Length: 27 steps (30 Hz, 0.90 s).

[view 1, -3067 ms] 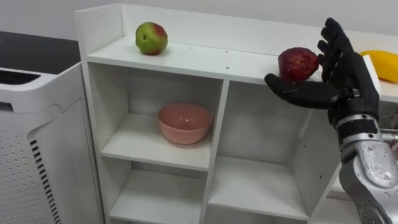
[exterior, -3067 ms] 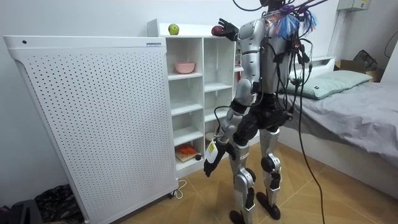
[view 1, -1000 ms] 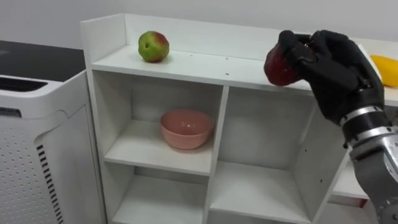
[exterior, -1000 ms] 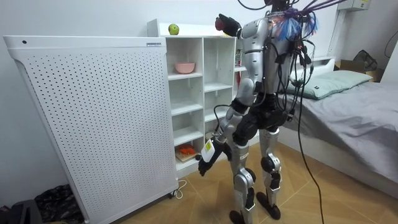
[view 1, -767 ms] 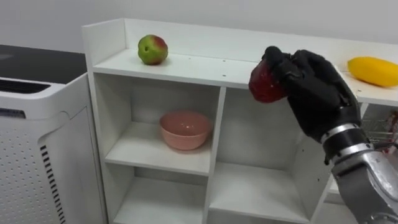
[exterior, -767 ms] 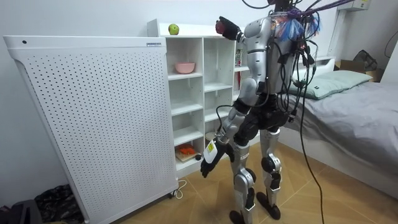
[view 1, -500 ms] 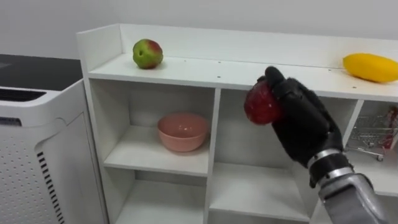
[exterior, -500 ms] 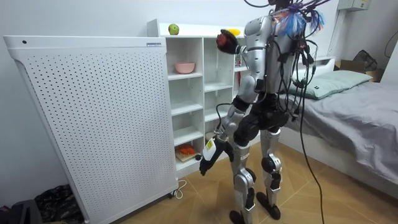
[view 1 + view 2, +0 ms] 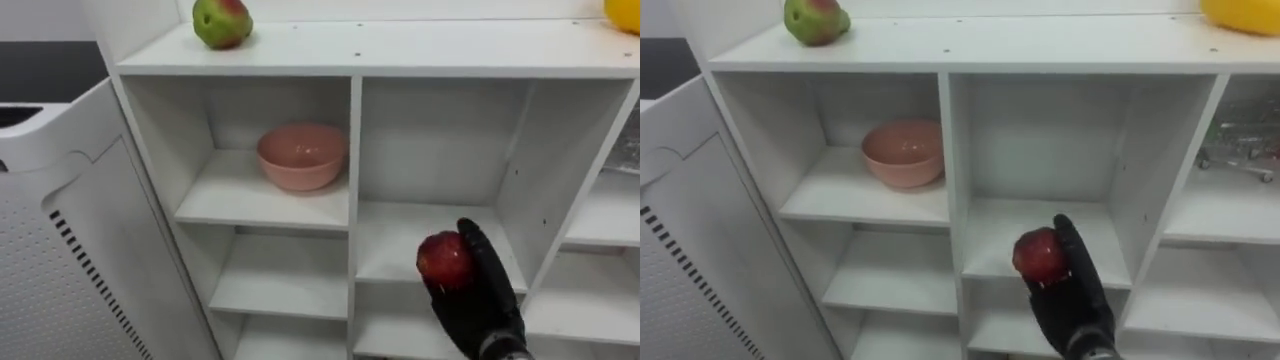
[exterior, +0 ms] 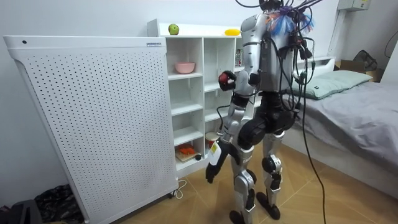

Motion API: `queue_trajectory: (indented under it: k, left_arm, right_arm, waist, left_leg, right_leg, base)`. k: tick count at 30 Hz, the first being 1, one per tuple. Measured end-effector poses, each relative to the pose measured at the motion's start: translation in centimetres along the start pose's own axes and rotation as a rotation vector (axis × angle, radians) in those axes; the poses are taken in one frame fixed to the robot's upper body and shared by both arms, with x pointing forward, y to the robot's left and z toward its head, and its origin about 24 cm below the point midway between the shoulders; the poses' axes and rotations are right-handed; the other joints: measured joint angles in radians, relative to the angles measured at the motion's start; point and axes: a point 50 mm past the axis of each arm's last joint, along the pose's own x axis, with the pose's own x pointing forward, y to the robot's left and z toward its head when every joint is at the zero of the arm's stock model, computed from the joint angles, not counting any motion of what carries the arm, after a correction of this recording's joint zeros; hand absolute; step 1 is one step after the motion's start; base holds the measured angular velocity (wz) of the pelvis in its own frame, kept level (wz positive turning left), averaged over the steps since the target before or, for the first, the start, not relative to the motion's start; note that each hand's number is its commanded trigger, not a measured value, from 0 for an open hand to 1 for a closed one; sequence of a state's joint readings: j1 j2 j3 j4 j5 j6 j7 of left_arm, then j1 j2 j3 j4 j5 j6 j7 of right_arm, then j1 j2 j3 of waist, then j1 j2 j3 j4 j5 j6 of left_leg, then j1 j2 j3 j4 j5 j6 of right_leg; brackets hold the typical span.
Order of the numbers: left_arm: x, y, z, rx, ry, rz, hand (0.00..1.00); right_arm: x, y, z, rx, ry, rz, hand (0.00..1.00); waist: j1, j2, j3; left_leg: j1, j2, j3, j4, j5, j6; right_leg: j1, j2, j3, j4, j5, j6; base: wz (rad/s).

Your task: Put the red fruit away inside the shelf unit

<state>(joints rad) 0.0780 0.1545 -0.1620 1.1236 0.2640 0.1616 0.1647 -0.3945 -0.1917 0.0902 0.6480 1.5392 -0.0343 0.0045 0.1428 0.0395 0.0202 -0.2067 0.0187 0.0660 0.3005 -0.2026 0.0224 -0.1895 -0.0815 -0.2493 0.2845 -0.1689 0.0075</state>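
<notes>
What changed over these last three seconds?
The right hand closed round the red apple on the closet top, lifted it off and lowered it before the middle compartment. Green apple, pink bowl and yellow fruit stayed put; the left hand hangs low.

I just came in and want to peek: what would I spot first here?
First, the robot's black right hand curled round a red apple, in front of the middle column of the white shelf unit. Next, a pink bowl sits in the upper left compartment. A green-red apple and a yellow fruit lie on top.
</notes>
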Motion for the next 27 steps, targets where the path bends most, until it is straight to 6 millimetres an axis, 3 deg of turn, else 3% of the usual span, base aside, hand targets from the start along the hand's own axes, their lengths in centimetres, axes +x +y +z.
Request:
queue_trajectory:
  k: [3, 5, 11, 16, 17, 21, 23, 27]
  left_arm:
    - [0.0, -0.2, 0.0, -0.005, 0.0, -0.006, 0.0]
    - [-0.1, -0.7, 0.5, -0.047, -0.005, -0.02, 0.0]
    - [-0.2, -1.1, 0.9, -0.142, -0.005, -0.03, 0.0]
    - [-0.2, -1.3, 0.8, -0.185, 0.003, -0.039, 0.0]
    - [-0.2, -1.4, 0.7, -0.192, 0.005, -0.039, 0.0]
    - [-0.2, -1.3, 1.0, -0.198, -0.008, -0.038, 0.0]
    - [-0.3, -1.2, 1.4, -0.223, -0.028, -0.039, 0.0]
    - [-0.4, -1.2, 1.5, -0.273, -0.039, -0.044, 0.0]
  right_arm:
    - [0.4, -1.0, 0.1, 0.056, -0.007, -0.057, 1.0]
    - [0.5, -1.1, 0.4, 0.105, -0.024, -0.067, 1.0]
    - [0.9, -1.3, 1.1, 0.16, -0.052, -0.09, 1.0]
    - [0.9, -1.8, 1.7, 0.213, -0.074, -0.107, 1.0]
    - [0.9, -1.7, 1.8, 0.213, -0.077, -0.102, 1.0]
    - [1.2, -1.2, 2.4, 0.229, -0.087, -0.087, 1.0]
    - [1.2, -1.2, 3.1, 0.253, -0.11, -0.092, 1.0]
    - [1.9, 0.2, 4.3, 0.257, -0.135, -0.081, 1.0]
  waist:
    - [0.003, 0.004, 0.0036]
    - [0.013, 0.016, 0.0125]
    - [0.039, 0.018, 0.0194]
    - [0.057, 0.016, 0.0221]
    - [0.058, 0.017, 0.0221]
    - [0.066, 0.017, 0.0221]
    - [0.086, 0.017, 0.0219]
    - [0.09, 0.017, 0.0217]
  left_leg:
    - [-0.055, -0.003, 0.004, 0.016, 0.009, 0.003]
    - [-0.09, -0.008, 0.016, 0.028, 0.013, 0.008]
    - [-0.196, -0.018, 0.031, 0.072, 0.02, 0.018]
    - [-0.263, -0.029, 0.031, 0.09, 0.021, 0.021]
    - [-0.29, -0.032, 0.031, 0.111, 0.022, 0.023]
    - [-0.382, -0.033, 0.033, 0.172, 0.022, 0.027]
    - [-0.429, -0.033, 0.032, 0.206, 0.018, 0.03]
    - [-0.501, -0.036, 0.021, 0.253, 0.014, 0.029]
  right_leg:
    - [-0.065, -0.013, -0.002, 0.034, 0.0, -0.001]
    - [-0.112, -0.022, 0.008, 0.066, 0.0, -0.001]
    - [-0.242, -0.048, 0.024, 0.146, -0.003, -0.003]
    - [-0.317, -0.06, 0.027, 0.194, -0.01, -0.008]
    - [-0.345, -0.074, 0.025, 0.215, -0.014, -0.01]
    - [-0.43, -0.086, 0.026, 0.271, -0.026, -0.016]
    - [-0.476, -0.089, 0.026, 0.306, -0.034, -0.02]
    - [-0.535, -0.107, 0.013, 0.349, -0.055, -0.03]
  base:
    - [0.0]
    - [-0.1]
    - [-0.06]
    - [0.07]
    - [0.06]
    - [0.09]
    - [0.07]
    - [0.14]
